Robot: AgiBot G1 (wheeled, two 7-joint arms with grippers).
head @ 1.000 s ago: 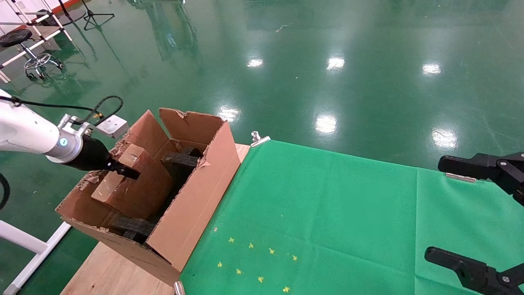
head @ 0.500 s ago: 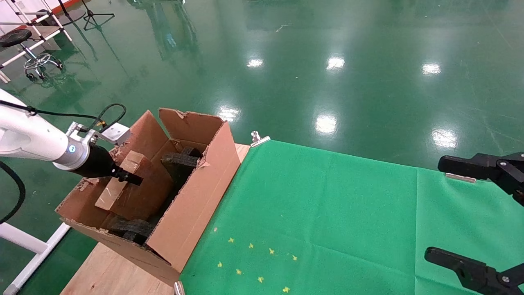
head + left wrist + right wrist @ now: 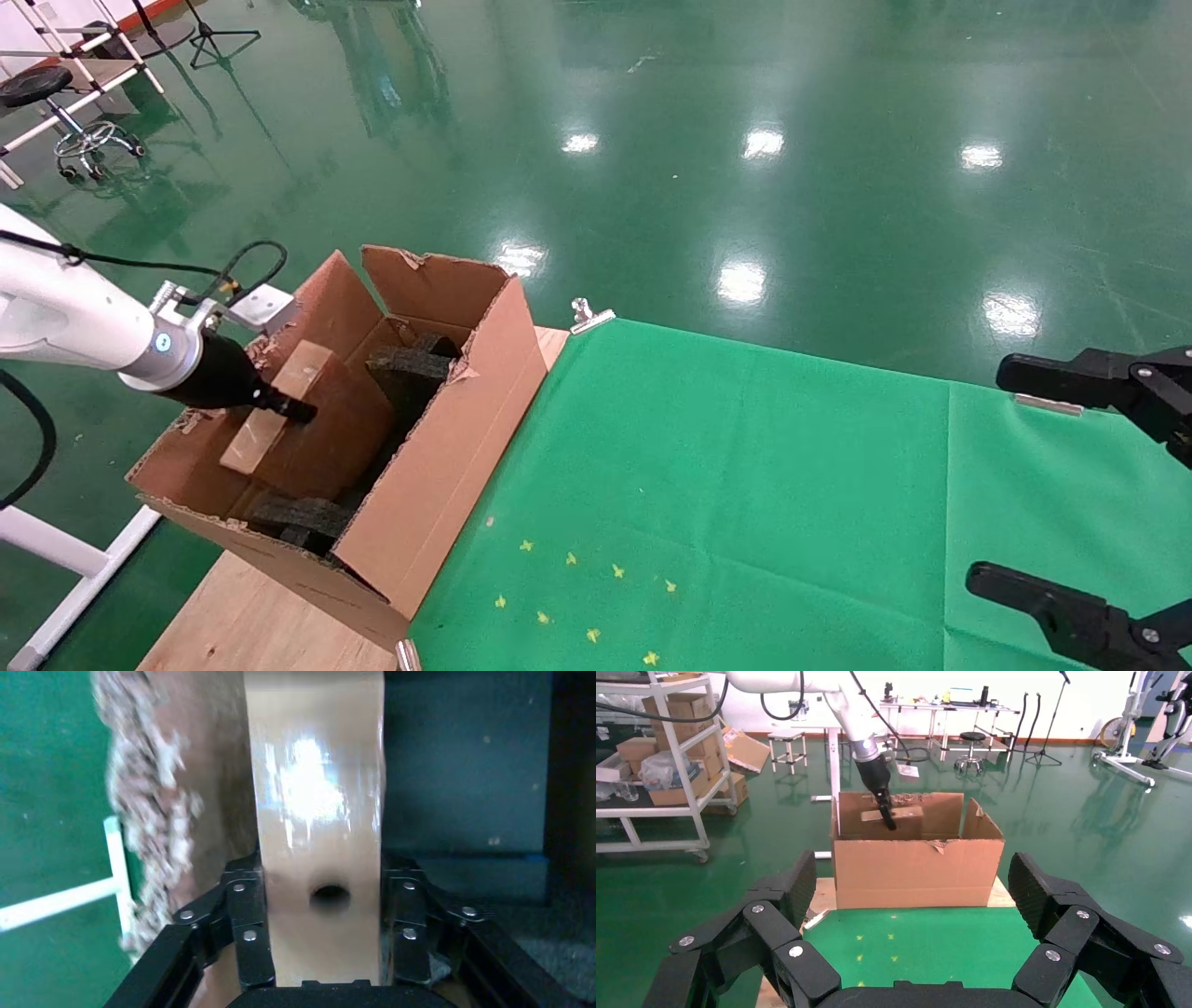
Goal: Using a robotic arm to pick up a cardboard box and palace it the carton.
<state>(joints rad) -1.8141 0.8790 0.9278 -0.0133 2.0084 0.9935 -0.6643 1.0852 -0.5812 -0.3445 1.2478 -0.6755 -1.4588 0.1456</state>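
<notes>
Two black linkage fingers (image 3: 247, 934) of the left gripper (image 3: 279, 404) opening on either side of the cardboard box (image 3: 277, 407), close to its small round hole (image 3: 329, 896). Tilted, just being released, at left of the head frame, inside the open top of the carton (image 3: 438, 466), above black foam blocks (image 3: 303, 518). Shiny tape glare along the box's long face. Ragged torn flap edge (image 3: 147, 811) right beside the box. Beyond the carton, green cloth (image 3: 745, 503) over a wooden table (image 3: 242, 624). Parked at right edge of the head frame over the cloth, right gripper (image 3: 909, 917), jaws spread wide, grasping nothing.
</notes>
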